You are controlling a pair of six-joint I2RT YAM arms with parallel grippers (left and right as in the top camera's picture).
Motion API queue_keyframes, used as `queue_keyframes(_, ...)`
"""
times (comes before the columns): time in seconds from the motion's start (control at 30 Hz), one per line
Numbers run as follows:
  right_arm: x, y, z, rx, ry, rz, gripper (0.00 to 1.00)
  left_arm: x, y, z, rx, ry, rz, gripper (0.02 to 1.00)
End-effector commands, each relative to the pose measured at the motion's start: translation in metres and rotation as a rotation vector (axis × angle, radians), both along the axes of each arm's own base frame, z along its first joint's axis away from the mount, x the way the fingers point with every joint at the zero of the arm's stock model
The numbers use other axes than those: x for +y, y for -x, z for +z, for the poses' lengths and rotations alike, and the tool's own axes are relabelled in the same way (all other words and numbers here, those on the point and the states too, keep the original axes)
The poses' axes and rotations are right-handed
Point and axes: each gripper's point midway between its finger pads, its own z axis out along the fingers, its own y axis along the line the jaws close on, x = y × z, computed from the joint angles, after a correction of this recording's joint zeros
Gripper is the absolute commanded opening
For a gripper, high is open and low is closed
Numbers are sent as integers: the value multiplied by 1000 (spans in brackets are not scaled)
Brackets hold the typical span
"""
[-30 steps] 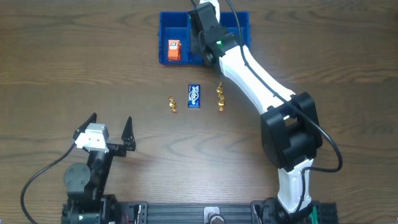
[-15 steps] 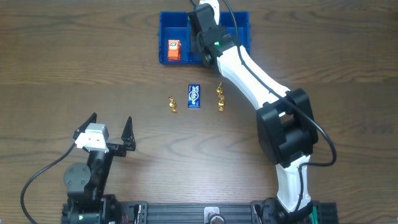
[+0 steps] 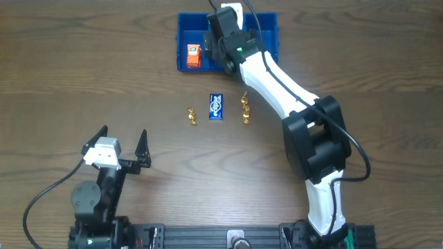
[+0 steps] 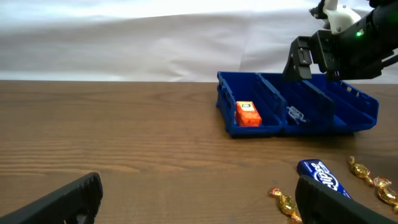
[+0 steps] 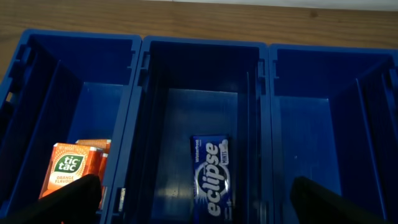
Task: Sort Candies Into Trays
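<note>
Across the wooden tabletop (image 3: 69, 83), stretched from near edge to far edge: white-and-black right arm (image 3: 277, 76). At the middle of the far edge, blue tray (image 3: 194, 28) with three compartments. Over its middle compartment, right gripper (image 5: 193, 196), fingers spread wide, holding nothing. By the near-left corner, left gripper (image 3: 123, 135), fingers likewise wide apart, empty. Inside the tray: orange candy boxes (image 3: 194, 55) in the left compartment, blue mint pack (image 5: 210, 167) in the middle one. Mid-tabletop, near the tray: second blue pack (image 3: 216, 106), gold-wrapped candy (image 3: 193, 115) to its left, seemingly a pair of gold candies (image 3: 245, 109) to its right.

place: robot lab bench | cues: wood-grain table (image 3: 69, 104), white backdrop curtain (image 4: 124, 37)
</note>
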Motion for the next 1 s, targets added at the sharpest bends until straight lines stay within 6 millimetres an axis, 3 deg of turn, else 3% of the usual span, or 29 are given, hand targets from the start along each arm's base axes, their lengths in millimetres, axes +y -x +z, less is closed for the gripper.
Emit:
queue_keyframes(0.03,0,-3,10,-17,8,-11,1000,-2,1,-16,43,-11,-13,998)
queue_keyframes(0.17,2,2,35,-1,5,-13,1000,-2,1,-16,43,-11,-13,998)
queue_keyframes(0.27,8,23,59,53,-2,-19,1000,-2,1,-16,43,-11,-13,998)
queue_keyframes(0.33,13,46,62,121,-1,-26,1000,-2,1,-16,43,-11,-13,998)
queue_keyframes(0.43,20,80,48,242,16,-24,1000,-2,1,-16,43,-11,-13,998)
queue_keyframes(0.6,33,121,3,441,-21,24,1000,-2,1,-16,42,-11,-13,998)
queue_keyframes(0.83,21,146,-56,548,-30,-49,1000,-2,1,-16,43,-11,-13,998)
queue_keyframes(1.0,25,157,-72,568,-30,-30,1000,-2,1,-16,43,-11,-13,998)
